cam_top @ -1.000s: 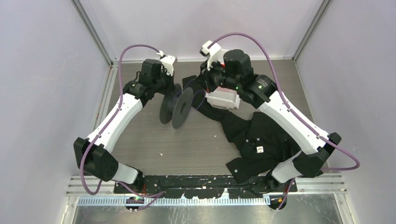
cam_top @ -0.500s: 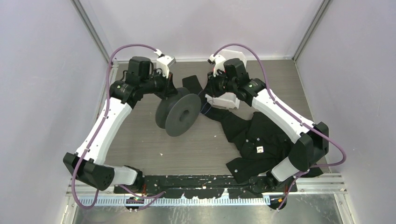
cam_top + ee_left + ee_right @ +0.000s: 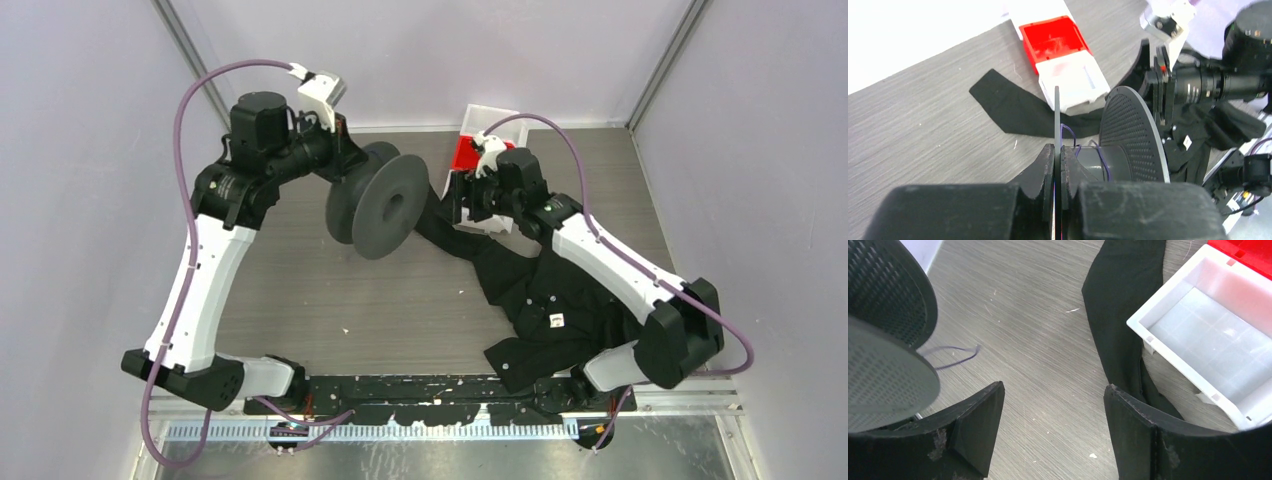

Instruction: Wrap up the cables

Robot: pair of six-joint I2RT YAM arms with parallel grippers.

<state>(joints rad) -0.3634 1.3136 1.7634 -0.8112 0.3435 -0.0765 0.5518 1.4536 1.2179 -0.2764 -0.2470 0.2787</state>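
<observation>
Watching the left wrist feed, I see my left gripper [image 3: 1056,159] pressed together on the thin rim of the near flange of the dark grey two-flanged plastic reel [image 3: 1130,132]. The reel is held tilted in the air well above the grey wood-grain desk [image 3: 400,310], left of its middle. Its lower rim is clear of the desk.

On the right wrist feed, a short loose loop of the thin dark thread-like cable [image 3: 959,356] pokes out from behind the perforated flange, above bare desk. The left wrist feed shows a few slack turns of it around the hub between the flanges.

My right gripper [image 3: 1053,390] is spread wide and holds nothing. It hangs just beside the reel on its right, apart from the cable loop.

A strip of the black fabric garment [image 3: 540,290] runs under that gripper. The rest lies bunched toward the near right corner.

The red-and-white open plastic box [image 3: 468,150] sits at the far edge, touching the garment strip.
</observation>
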